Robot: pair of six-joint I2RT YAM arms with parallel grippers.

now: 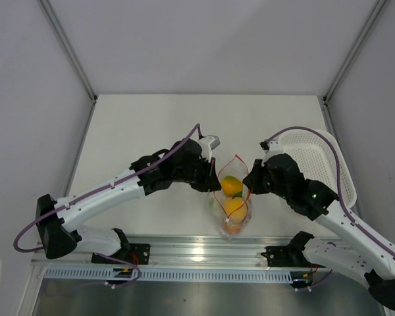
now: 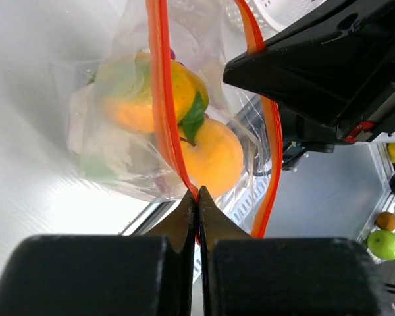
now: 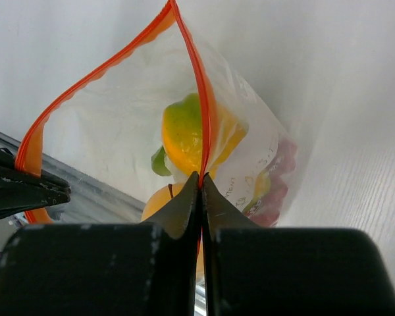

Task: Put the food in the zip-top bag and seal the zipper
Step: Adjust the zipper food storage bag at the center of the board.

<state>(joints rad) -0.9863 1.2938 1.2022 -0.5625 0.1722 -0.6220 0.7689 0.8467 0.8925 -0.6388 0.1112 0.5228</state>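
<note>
The clear zip-top bag (image 1: 232, 220) hangs between both arms near the table's front edge, mouth spread open. Inside lies the food: orange and yellow fruits (image 1: 232, 186) (image 2: 210, 155) (image 3: 187, 135) and a red berry cluster (image 3: 281, 172). My left gripper (image 1: 214, 179) (image 2: 197, 192) is shut on the left side of the red-orange zipper (image 2: 159, 85). My right gripper (image 1: 249, 180) (image 3: 201, 179) is shut on the zipper's (image 3: 204, 105) right side. The zipper's two strips (image 1: 234, 160) stand apart in a diamond shape.
A white perforated basket (image 1: 316, 158) sits at the right, behind my right arm. The metal rail (image 1: 204, 253) runs along the table's near edge, just below the bag. More fruits (image 2: 385, 242) show far off beyond the table in the left wrist view.
</note>
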